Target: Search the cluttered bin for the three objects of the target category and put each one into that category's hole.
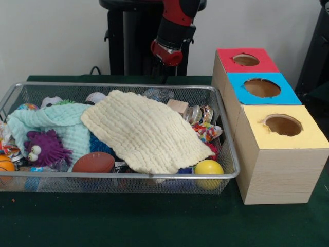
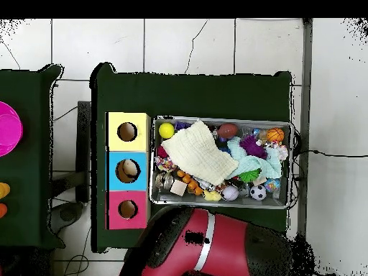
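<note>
Wire-mesh bin (image 1: 118, 175) is filled with unlabelled toys under a cream cloth (image 1: 144, 131); no writing is legible, gripper (image 1: 163, 72) state undeterminable.

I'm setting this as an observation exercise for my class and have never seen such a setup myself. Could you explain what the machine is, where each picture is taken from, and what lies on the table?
The machine is a red and black robot arm on a pedestal. One picture looks across the table at it; the other looks straight down from above. On the green table stands a wire-mesh bin full of toys: a cream cloth, a purple fuzzy creature, a yellow ball, a small brown football. Beside it stand three wooden boxes with holes, topped red, blue and yellow. Nothing appears to be held; the gripper itself is hard to make out.
</note>
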{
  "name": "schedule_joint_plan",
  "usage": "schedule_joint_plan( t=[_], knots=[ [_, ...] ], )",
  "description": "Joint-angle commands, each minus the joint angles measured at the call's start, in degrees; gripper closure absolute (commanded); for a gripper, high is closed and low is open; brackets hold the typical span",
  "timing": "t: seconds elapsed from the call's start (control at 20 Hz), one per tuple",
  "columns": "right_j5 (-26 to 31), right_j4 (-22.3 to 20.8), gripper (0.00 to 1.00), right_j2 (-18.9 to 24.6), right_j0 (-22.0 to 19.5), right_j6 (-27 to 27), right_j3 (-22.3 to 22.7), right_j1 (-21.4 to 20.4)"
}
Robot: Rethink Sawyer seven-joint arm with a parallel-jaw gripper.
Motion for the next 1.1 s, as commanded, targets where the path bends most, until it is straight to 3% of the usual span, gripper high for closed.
schedule_joint_plan(
  t=[0.05, 0.3, 0.8, 1.1],
  knots=[
    [16.0, 4.7, 0.00, 8.8, -2.2, 11.5, -23.0, 20.6],
    [16.3, 2.9, 0.00, 9.3, -3.7, 11.9, -21.0, 19.1],
    [20.2, 4.6, 0.00, 9.1, -4.4, 9.8, -14.1, 11.7],
    [21.5, 3.8, 0.00, 8.8, -4.8, 9.8, -12.5, 9.6]
  ],
)
